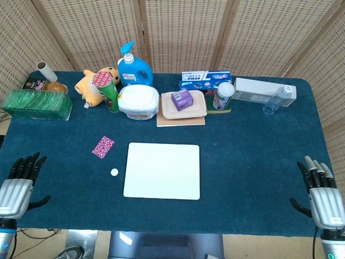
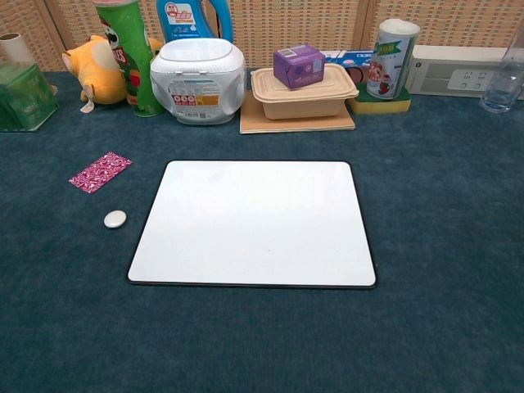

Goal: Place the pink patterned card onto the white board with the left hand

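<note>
The pink patterned card (image 1: 103, 146) (image 2: 100, 171) lies flat on the blue cloth, just left of the white board (image 1: 163, 170) (image 2: 254, 224), apart from it. The board lies flat in the middle of the table with nothing on it. My left hand (image 1: 20, 182) hovers at the table's near left edge, fingers apart, holding nothing, well short of the card. At the near right edge my right hand (image 1: 322, 191) is likewise spread and holds nothing. Neither hand shows in the chest view.
A small white round piece (image 1: 114, 172) (image 2: 115, 218) sits in front of the card, left of the board. Along the back stand a green box (image 1: 36, 104), plush toy (image 1: 91, 85), chips can (image 1: 109, 90), detergent bottle (image 1: 134, 67), wipes tub (image 1: 138, 101), lunch box (image 1: 184, 105) and water bottle (image 1: 277, 99).
</note>
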Controlling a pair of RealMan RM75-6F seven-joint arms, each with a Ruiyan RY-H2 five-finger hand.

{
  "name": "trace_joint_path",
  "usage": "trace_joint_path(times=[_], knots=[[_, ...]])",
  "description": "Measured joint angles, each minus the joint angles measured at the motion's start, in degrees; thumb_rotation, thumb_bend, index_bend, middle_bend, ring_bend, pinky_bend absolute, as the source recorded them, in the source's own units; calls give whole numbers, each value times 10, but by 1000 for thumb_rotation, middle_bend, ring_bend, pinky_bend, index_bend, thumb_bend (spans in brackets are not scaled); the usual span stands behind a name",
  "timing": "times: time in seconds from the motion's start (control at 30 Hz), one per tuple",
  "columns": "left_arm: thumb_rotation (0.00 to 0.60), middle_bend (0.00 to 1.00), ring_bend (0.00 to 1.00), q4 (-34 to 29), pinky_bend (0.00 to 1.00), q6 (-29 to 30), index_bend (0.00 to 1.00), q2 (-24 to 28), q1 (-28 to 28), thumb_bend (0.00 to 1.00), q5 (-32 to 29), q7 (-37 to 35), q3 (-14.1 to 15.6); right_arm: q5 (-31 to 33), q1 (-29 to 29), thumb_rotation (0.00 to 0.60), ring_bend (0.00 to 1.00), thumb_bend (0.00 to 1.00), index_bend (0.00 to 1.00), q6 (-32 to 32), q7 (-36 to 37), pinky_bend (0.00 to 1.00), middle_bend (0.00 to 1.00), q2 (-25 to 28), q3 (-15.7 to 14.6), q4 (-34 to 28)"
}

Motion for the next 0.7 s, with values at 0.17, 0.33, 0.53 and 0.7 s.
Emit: trace_joint_path(times=[0.17, 0.33, 0.53, 0.7], knots=[[600, 0, 0, 1, 0, -5, 0, 0, -2, 102, -4, 0, -1, 1, 0, 600, 0, 212, 29, 1, 0, 0, 0, 0, 1, 0], [600, 0, 0, 15, 0, -23, 0, 0, -15, 101, -11, -1, -8, 4, -1, 600, 0, 212, 29, 0, -4, 0, 0, -1, 1, 0], [600, 0, 0, 77, 0, -80, 0, -3, -63, 82, -7, -72, -24, 12, 0, 600, 0, 212, 29, -5, -11, 0, 0, -5, 3, 0], [600, 0, 0, 194, 0, -151, 0, -21, -136, 73, 24, -141, -34, 16, 1, 600, 0, 210, 29, -2, -26, 0, 0, -12, 8, 3]])
